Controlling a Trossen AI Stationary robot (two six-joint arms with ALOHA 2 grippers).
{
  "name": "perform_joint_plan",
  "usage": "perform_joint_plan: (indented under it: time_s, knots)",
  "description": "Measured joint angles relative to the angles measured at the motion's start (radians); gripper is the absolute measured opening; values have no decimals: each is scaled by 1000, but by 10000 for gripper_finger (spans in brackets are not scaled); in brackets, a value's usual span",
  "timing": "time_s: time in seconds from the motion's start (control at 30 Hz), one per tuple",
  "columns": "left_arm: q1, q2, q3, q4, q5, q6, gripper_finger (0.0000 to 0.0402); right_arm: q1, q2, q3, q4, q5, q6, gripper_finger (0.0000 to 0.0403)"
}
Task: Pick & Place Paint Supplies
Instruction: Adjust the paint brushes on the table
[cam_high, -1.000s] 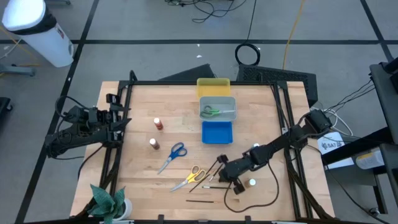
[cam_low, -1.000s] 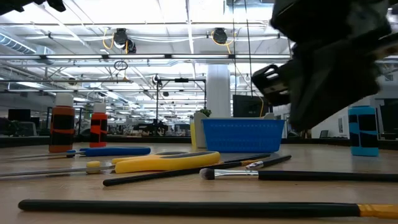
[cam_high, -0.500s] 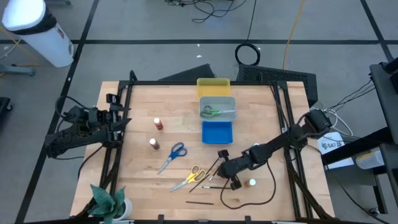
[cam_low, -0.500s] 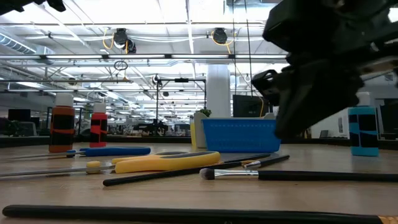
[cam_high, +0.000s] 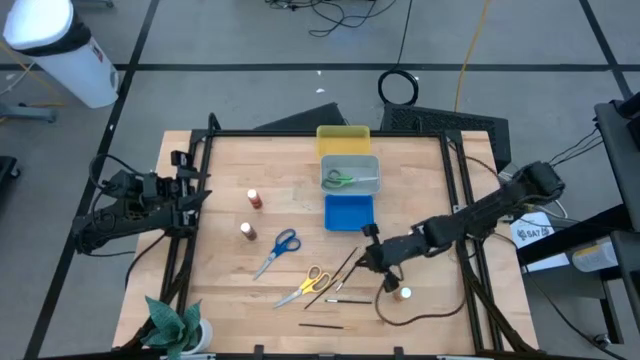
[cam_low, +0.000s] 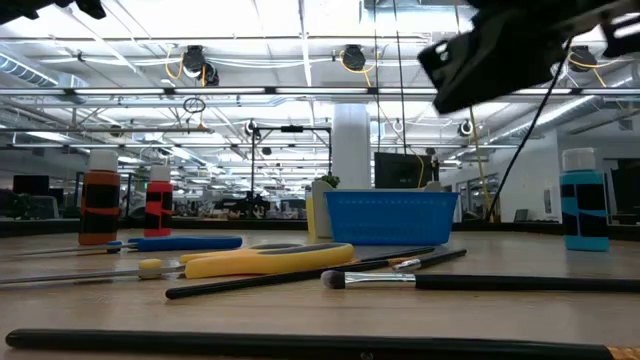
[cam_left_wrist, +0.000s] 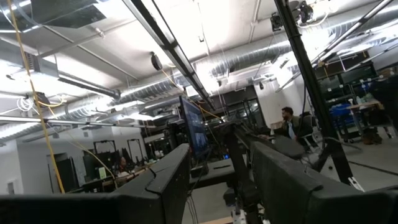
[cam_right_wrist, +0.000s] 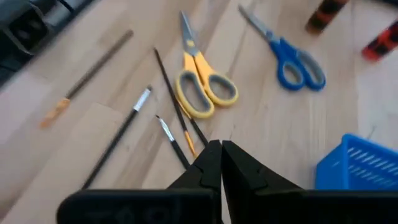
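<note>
Just ahead of my right gripper the blue tray is cut off at the edge, and the two paint bottles beyond look too blurred to identify.

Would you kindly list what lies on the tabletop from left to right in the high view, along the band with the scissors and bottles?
Brown bottle → blue scissors → yellow scissors → right tool, shut above the brushes → whitish bottle.
</note>
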Motion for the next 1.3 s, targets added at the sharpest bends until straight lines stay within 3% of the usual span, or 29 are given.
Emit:
perform_joint_plan:
  time_s: [0.2,0.33,0.6,0.7,0.77,0.87,1.03,1.13,1.3]
  knots:
    - [0,0,0,1,0,0,182,-14,-188,-101,82,64,-19,0]
    - [0,0,0,6,11,-30,182,-12,-294,-195,173,53,-19,0]
    - [-11,26,-20,30,172,-445,182,-13,-452,-341,306,56,-19,0]
    - [-24,105,-58,47,39,-488,182,-13,-479,-345,307,56,-28,0]
    - [-41,208,-80,119,-11,-470,180,-13,-491,-345,307,56,-48,0]
    - [-117,442,-85,314,56,-460,151,-13,-499,-345,309,57,-54,0]
    - [-334,922,18,487,-64,-327,29,-13,-499,-345,307,81,-46,0]
    - [-426,1181,185,448,-116,-290,13,-13,-498,-345,306,133,-36,0]
    - [-525,1572,527,132,-158,-279,6,-11,-481,-345,296,132,2,0]
